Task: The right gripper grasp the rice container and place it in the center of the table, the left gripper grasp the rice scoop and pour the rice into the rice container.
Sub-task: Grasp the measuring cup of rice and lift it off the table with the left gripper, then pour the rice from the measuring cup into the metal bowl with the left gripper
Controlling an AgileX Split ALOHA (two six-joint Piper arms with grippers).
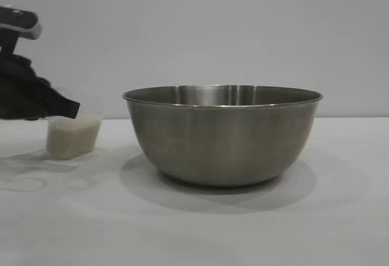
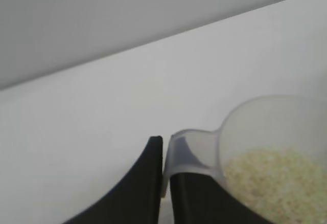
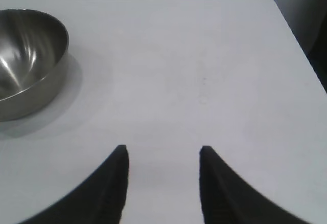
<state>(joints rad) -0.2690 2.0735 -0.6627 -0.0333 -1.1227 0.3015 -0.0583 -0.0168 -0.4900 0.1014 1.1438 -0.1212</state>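
The rice container (image 1: 222, 133), a large steel bowl, stands on the white table (image 1: 194, 229) near the middle; it also shows in the right wrist view (image 3: 25, 60), empty as far as I see. The rice scoop (image 1: 73, 135), a clear plastic cup part full of rice (image 1: 72, 137), stands at the left. My left gripper (image 1: 65, 109) is shut on the scoop's side handle (image 2: 191, 152); rice (image 2: 276, 183) fills the cup's lower part. My right gripper (image 3: 163, 157) is open and empty above bare table, away from the bowl, and is out of the exterior view.
The table's far edge and a rounded corner (image 3: 271, 1) show in the right wrist view, with a dark gap beyond its side edge. A plain grey wall (image 1: 194, 29) stands behind the table.
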